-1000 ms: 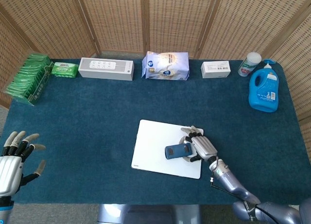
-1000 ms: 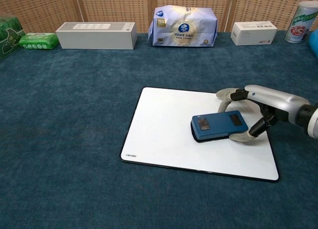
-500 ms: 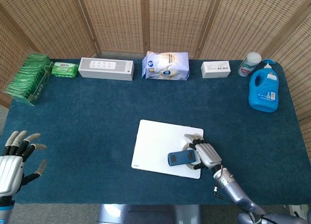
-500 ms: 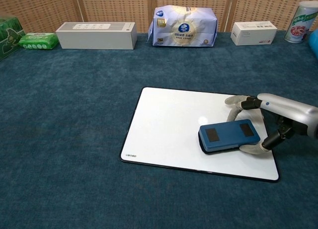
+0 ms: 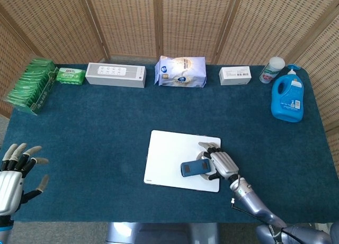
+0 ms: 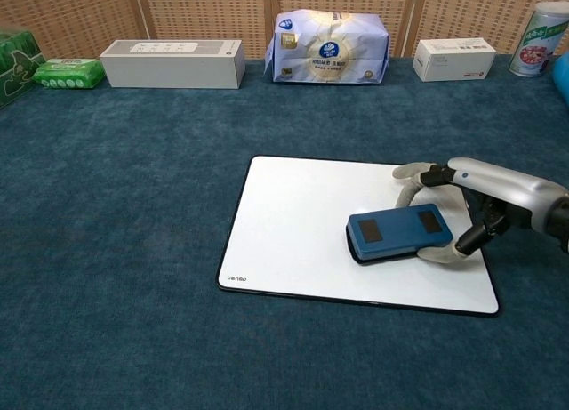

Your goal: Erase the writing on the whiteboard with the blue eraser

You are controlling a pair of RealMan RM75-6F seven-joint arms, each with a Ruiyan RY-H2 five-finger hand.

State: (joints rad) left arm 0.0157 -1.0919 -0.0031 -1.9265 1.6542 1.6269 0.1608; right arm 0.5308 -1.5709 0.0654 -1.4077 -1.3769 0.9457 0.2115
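Right hand [image 6: 471,216] clamped around the right end of the flat blue rectangular eraser [image 6: 399,234], lying on the right half of the white whiteboard [image 6: 293,228] on the worktop; probably light, rigid-backed, best gripped by its long edges.

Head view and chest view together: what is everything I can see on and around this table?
White rectangular whiteboard: one, near middle of table.
Blue rectangular eraser: one, on the whiteboard's right part.
Green packet rack: one, far left.
Small green wipes pack: one, back left.
Long white box: one, back row.
White-and-blue soft pack: one, back centre.
Small white carton: one, back right.
White canister with green label: one, back right.
Blue detergent jug: one, right edge.
Teal table cloth: one.
Wicker screen: behind table.
Left hand: open, near-left corner.
Right hand: grips the eraser.
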